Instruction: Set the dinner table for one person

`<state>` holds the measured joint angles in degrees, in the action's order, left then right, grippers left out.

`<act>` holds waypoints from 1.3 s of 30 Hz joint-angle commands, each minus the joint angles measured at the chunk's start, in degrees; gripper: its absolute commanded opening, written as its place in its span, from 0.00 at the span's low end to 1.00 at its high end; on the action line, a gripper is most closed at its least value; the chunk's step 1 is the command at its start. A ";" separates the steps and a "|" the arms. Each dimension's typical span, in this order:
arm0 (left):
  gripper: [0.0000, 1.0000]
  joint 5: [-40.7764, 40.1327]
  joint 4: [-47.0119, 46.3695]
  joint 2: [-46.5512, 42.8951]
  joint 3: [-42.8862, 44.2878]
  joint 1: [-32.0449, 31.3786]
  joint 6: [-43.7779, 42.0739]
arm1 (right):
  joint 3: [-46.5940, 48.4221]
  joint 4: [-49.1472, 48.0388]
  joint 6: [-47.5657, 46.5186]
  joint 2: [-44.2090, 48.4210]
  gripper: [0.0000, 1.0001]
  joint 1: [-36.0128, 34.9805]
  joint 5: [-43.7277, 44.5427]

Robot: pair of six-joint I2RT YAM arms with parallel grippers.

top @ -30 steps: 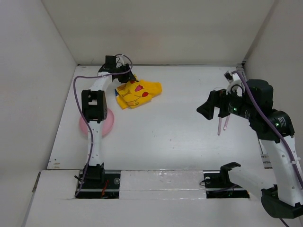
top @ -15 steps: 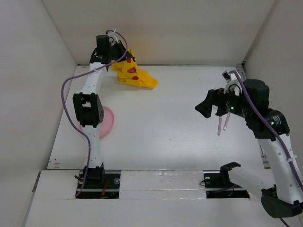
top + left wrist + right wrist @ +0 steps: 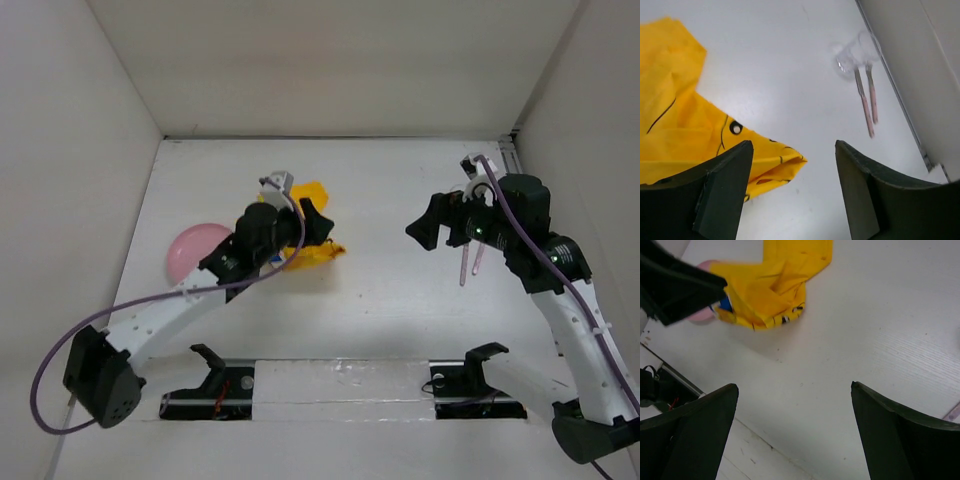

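1. Left gripper (image 3: 792,147): the fingers are spread wide with nothing between them. It hangs over the near-right edge of a crumpled yellow cloth with black cartoon line print (image 3: 680,135).
2. Right gripper (image 3: 794,386): the fingers are likewise spread wide and it carries nothing. It is raised above bare tabletop on the right side and faces toward the cloth.
3. Dinner table (image 3: 380,300): a large, plain white, flat rectangular top beneath both arms. White walls stand on its left, far and right sides, and the open side faces the arm bases. In the top view its long axis appears to run left to right.
4. The cloth lies left of the table's centre.
5. A round pink plate (image 3: 190,250) sits at the cloth's left edge; whether they touch cannot be confirmed.
6. Two pink-handled pieces of cutlery (image 3: 867,102) lie side by side near the right wall, lengthwise near-to-far. A clear tumbler (image 3: 855,50) stands upright at their far ends.
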<state>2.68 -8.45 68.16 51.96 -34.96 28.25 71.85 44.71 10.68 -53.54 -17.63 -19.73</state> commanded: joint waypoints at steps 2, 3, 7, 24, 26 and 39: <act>0.63 -10.67 -0.09 -10.49 -10.64 -12.12 9.88 | -2.77 -7.52 1.45 1.33 1.00 0.31 -0.57; 0.63 -12.15 1.66 -12.24 -12.48 -15.11 12.68 | -3.56 -9.36 2.15 1.33 1.00 0.31 -0.58; 1.00 -27.26 17.82 -21.91 -12.50 -25.41 23.21 | -7.16 -15.24 3.47 -2.08 1.00 -0.21 -2.59; 1.00 -31.17 41.67 -9.19 -5.30 -19.36 37.74 | -14.54 -26.60 21.56 -18.54 1.00 -18.84 2.58; 1.00 -25.64 42.29 -6.83 -4.24 -16.65 38.28 | -19.89 -29.05 30.25 -14.68 1.00 -21.56 6.08; 1.00 -4.17 36.57 -8.49 -5.48 2.53 33.98 | -34.33 -35.13 62.95 -5.15 0.93 -35.37 29.22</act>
<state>-5.02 29.28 60.66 45.56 -32.73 63.51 37.71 13.74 64.88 -55.64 -52.25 3.22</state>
